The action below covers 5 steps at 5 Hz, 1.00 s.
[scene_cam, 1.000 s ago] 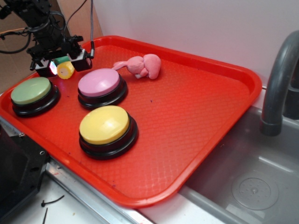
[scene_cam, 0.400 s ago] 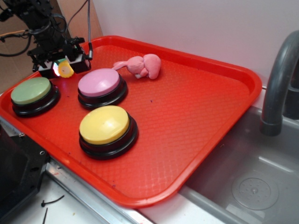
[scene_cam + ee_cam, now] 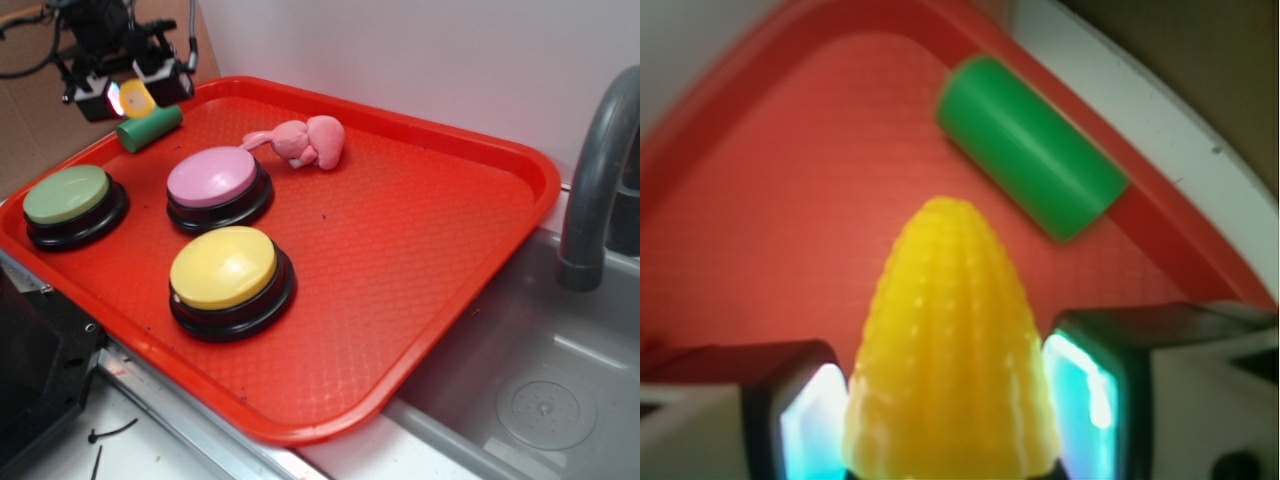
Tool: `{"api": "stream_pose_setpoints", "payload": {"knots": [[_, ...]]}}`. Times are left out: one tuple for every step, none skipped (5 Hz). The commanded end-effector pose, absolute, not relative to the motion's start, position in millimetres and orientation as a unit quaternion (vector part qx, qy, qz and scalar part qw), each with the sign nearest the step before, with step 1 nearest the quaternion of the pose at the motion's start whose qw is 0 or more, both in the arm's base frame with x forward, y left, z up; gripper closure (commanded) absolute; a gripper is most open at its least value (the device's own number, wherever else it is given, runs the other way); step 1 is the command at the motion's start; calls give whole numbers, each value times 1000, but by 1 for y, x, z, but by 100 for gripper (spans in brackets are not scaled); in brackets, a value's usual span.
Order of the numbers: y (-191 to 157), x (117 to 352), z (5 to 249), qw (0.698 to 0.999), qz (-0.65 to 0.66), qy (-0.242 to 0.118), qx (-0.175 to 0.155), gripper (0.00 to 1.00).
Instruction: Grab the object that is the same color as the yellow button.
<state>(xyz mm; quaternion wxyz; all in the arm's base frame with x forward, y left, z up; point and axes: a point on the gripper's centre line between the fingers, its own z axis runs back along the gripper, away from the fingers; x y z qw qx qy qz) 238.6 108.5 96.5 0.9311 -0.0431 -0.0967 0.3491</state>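
The object, a small yellow toy corn piece (image 3: 136, 98) with ribbed kernels, is held off the tray at the far left corner. My gripper (image 3: 134, 97) is shut on it. In the wrist view the corn (image 3: 952, 350) fills the gap between the two glowing pads (image 3: 1085, 395), tip pointing away, with red tray below it. The yellow button (image 3: 226, 267), a large dome on a black base, sits near the tray's front edge, well apart from my gripper.
A green cylinder (image 3: 149, 128) lies on the red tray (image 3: 420, 260) just under my gripper. Pink-topped button (image 3: 214, 178) and green-topped button (image 3: 68, 196) stand nearby. A pink plush bunny (image 3: 305, 140) lies at the back. A sink and grey faucet (image 3: 600, 170) are at right.
My gripper has risen with the corn clamped in it, moving up and back from the tray. The green cylinder, earlier hidden behind the fingers, now lies in plain sight.
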Motion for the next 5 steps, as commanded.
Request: {"api": "stream_pose_setpoints", "payload": {"knots": [[43, 254, 171, 948, 294, -115, -36, 100], [13, 254, 190, 955, 266, -123, -32, 100], [-18, 252, 209, 963, 244, -112, -35, 100], [-33, 251, 209, 968, 224, -102, -50, 100], [-44, 254, 198, 974, 207, -66, -56, 100]]}}
